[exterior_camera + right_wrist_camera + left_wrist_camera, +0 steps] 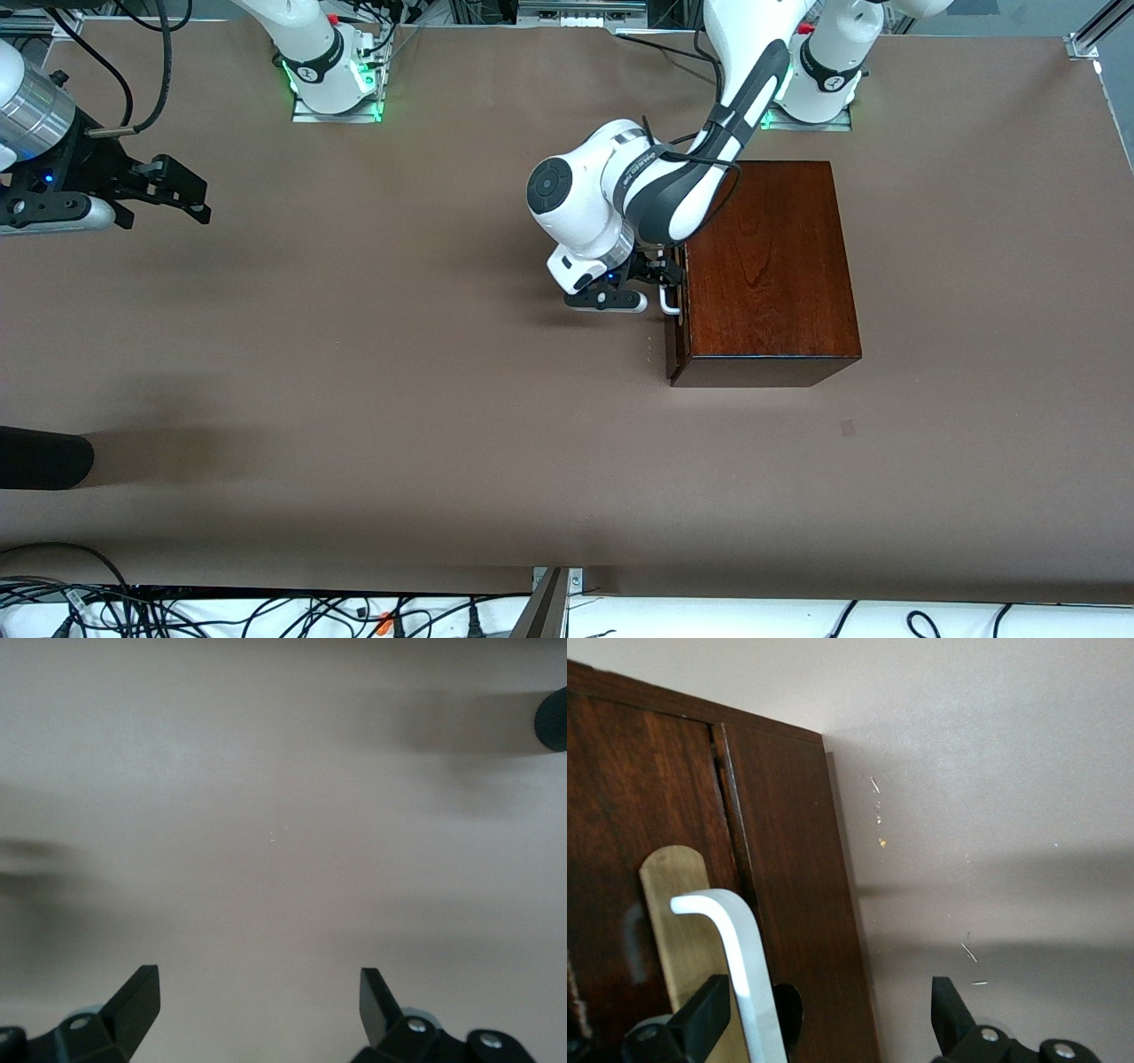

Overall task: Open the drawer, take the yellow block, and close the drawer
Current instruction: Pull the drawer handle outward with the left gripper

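Observation:
The glossy mahogany box (771,266) stands toward the left arm's end of the table. Its drawer (673,341) is pushed in, and the dark front (629,815) faces the right arm's end. My left gripper (664,276) sits at the white bar handle (670,304) and is open. In the left wrist view the handle (744,948) lies between the fingers (704,1014), close to one of them, with the gripper (828,1019) ungripped. My right gripper (188,197) hangs open over bare table, holding nothing (259,1005). The yellow block is hidden.
A black rounded object (44,456) pokes in at the right arm's end of the table, nearer the front camera, and also shows in the right wrist view (554,718). Cables (266,611) run along the near table edge. A brown mat (399,372) covers the table.

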